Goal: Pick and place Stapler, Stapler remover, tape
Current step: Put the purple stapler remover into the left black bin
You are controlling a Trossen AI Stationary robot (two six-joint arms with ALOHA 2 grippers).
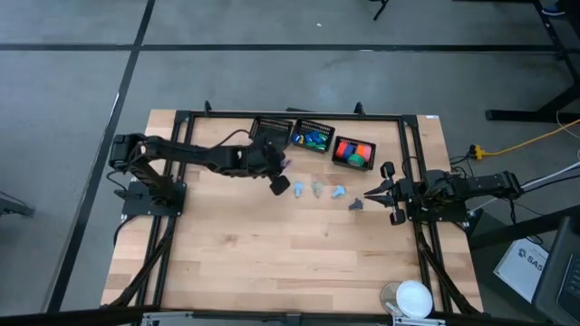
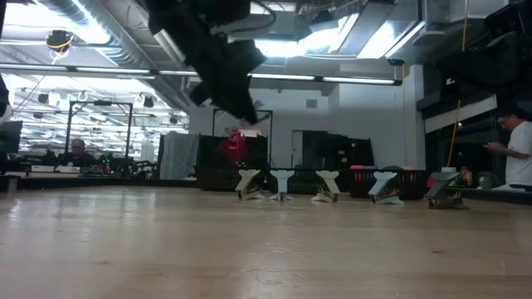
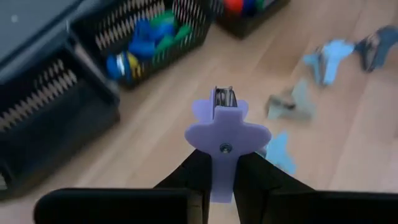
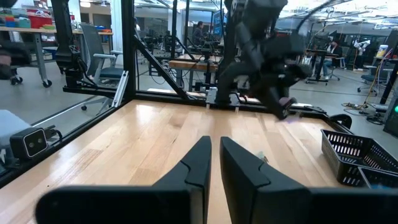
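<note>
My left gripper (image 1: 280, 181) hangs over the table's middle, shut on a lavender staple remover (image 3: 225, 140), just on the near side of the baskets. Several more staple removers (image 1: 318, 188) stand in a row on the wood to its right; the low view shows them upright (image 2: 283, 184). The blue and green tape (image 1: 313, 139) lies in the middle black basket. Red, orange and blue rolls of tape fill the right basket. My right gripper (image 1: 370, 194) waits shut at the table's right side, level, holding nothing. My left gripper pinches the staple remover's narrow tail end (image 3: 224, 186) between its two fingers (image 3: 198, 177). The fingers slant down toward the table. The remover sticks out forward past the fingertips, its metal claws (image 3: 224, 98) at the far end, lifted clear of the table.
A third black basket (image 1: 270, 129), the leftmost, stands at the far edge beside the other two. A dark metal frame (image 1: 412, 163) runs around the tabletop. A white round thing (image 1: 414, 297) sits at the near right corner. Bare wood (image 1: 272, 263) spreads over the near half.
</note>
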